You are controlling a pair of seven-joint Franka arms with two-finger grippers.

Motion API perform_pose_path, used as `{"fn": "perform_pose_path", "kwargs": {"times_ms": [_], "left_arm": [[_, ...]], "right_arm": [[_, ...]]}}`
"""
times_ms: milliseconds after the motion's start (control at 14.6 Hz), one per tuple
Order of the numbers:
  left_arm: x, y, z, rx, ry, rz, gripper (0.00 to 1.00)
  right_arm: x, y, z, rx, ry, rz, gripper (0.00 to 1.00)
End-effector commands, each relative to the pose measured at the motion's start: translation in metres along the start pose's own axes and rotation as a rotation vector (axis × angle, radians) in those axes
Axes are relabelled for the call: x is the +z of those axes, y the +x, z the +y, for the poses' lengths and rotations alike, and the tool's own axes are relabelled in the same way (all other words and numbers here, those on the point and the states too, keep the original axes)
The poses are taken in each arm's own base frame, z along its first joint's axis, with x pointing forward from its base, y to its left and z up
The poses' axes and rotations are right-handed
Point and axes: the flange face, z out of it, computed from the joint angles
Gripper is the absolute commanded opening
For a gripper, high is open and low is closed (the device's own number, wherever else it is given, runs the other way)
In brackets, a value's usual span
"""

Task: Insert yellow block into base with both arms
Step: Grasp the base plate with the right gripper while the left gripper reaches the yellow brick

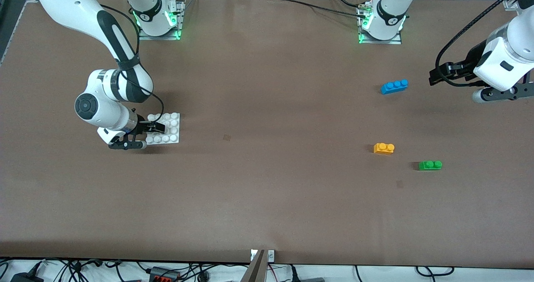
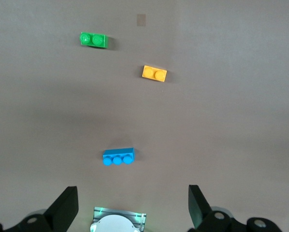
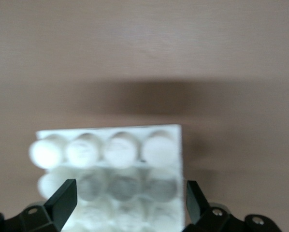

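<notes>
Green brick lies a short way from yellow block; blue brick well apart.

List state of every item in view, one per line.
yellow block: flat on table, studs up, untouched
base: flat on table, right tool open around its edge
left tool: open, empty, in the air
blue brick: on table, loose
green brick: on table, loose

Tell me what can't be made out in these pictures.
- Base: in the front view the right gripper covers part of it; whether the fingers grip it is unclear.
- Base: blurred and cut off by the edge in the right wrist view.
- Left gripper: only the fingertips show, wide apart, in the left wrist view.
</notes>
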Motion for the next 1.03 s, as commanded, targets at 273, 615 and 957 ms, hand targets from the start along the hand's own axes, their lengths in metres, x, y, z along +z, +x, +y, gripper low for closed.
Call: {"fn": "perform_pose_path", "kwargs": {"times_ms": [273,615,957], "left_arm": [[0.068,0.051,-0.005,0.134,-0.066,-0.126,1.0],[0.149,0.109,0.006,0.133,-0.069,-0.106,1.0],[0.201,0.118,0.044,0.094,-0.031,-0.058,1.0]], "right_arm": [[0.011,0.002,0.007,-0.06,0.069,0.001,1.0],[0.017,0.001,0.006,-0.063,0.069,-0.011,0.87],[0.022,0.0,0.006,-0.063,0.068,-0.019,0.62]]}}
